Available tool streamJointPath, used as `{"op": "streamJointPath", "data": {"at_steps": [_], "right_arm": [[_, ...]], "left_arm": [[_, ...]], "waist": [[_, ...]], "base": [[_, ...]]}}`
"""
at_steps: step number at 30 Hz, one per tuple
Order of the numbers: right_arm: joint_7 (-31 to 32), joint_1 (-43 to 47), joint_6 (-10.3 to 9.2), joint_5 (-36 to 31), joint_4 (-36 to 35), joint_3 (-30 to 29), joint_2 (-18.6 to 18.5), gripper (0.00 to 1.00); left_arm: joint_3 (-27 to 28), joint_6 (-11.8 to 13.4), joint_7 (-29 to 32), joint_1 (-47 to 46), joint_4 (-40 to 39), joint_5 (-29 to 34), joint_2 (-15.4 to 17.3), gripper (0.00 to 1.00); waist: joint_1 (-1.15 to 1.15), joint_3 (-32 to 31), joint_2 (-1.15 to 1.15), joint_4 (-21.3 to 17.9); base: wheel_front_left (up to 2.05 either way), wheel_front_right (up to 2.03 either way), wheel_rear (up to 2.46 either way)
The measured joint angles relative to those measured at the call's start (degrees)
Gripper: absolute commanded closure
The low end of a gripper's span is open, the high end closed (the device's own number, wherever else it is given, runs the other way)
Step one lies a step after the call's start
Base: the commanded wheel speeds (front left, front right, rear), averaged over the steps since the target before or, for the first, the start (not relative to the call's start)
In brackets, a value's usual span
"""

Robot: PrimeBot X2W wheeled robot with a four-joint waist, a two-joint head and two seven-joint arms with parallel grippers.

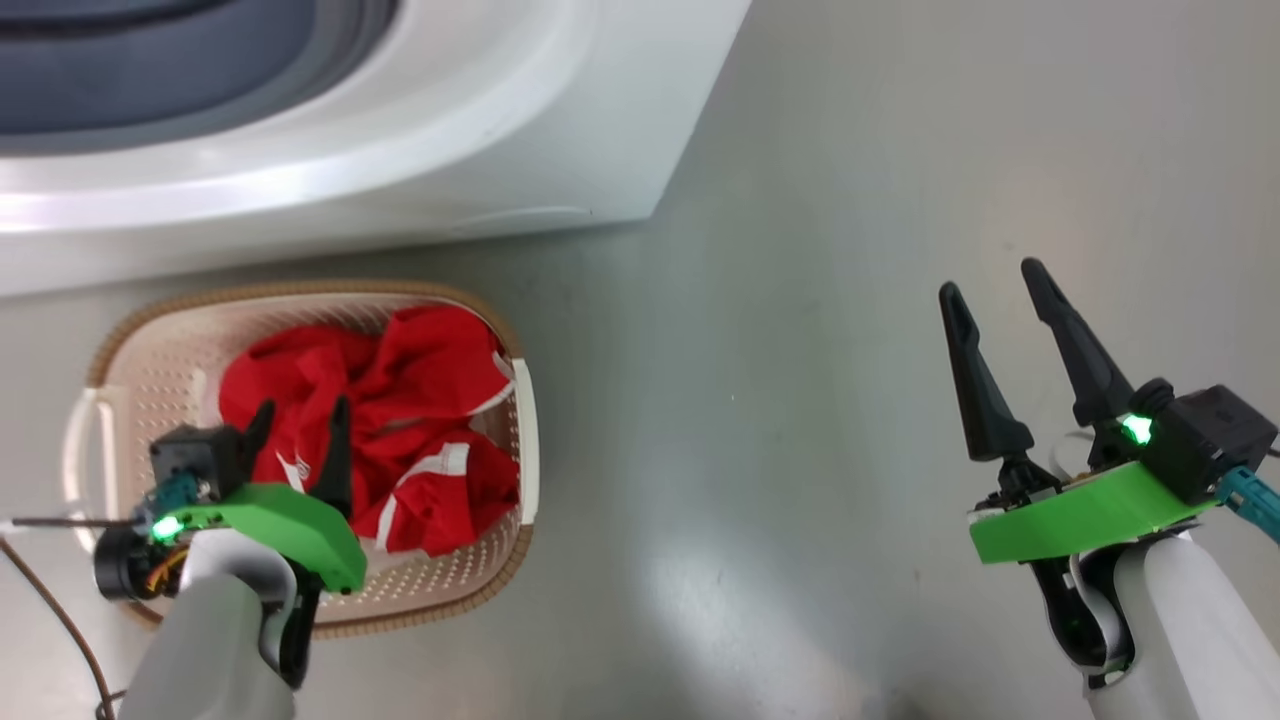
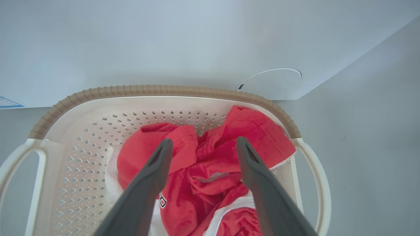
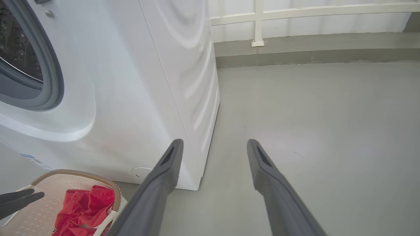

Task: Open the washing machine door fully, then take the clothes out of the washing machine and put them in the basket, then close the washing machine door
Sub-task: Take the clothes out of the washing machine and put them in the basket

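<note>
Head view: the left gripper [image 1: 300, 410] hangs over a small cream perforated plastic basket [image 1: 300, 290] with a brown woven-look rim, its two dark fingers spread and pinching nothing. Bright red garments [image 1: 400, 400] with white stripes lie heaped inside the basket, which stands on the grey floor [image 1: 800, 450] just in front of the big white front-loading washing machine [image 1: 400, 150]. The right gripper [image 1: 990, 280] waits well apart over bare floor, its fingers likewise spread and empty.

From the left wrist, the open fingers frame the red heap, with a little white fabric at its edge. From the right wrist, the machine's grey rubber gasket [image 3: 52, 82] and steel drum [image 3: 16, 49] stand uncovered, so the door appears to be swung open. The unloading looks largely done. Whether anything remains in the drum cannot be told from these angles. Closing the door is the step plainly left.
</note>
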Motion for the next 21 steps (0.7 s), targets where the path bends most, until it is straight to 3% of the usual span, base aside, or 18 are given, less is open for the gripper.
{"op": "streamJointPath", "data": {"at_steps": [21], "right_arm": [[0.00,10.27,0.00,0.19,1.93,0.00,-1.68,0.00]], "left_arm": [[0.42,0.00,0.01,17.81,-20.22,1.55,-1.52,0.00]], "waist": [[0.00,-17.36,0.00,2.07]], "base": [[0.00,0.00,0.00]]}}
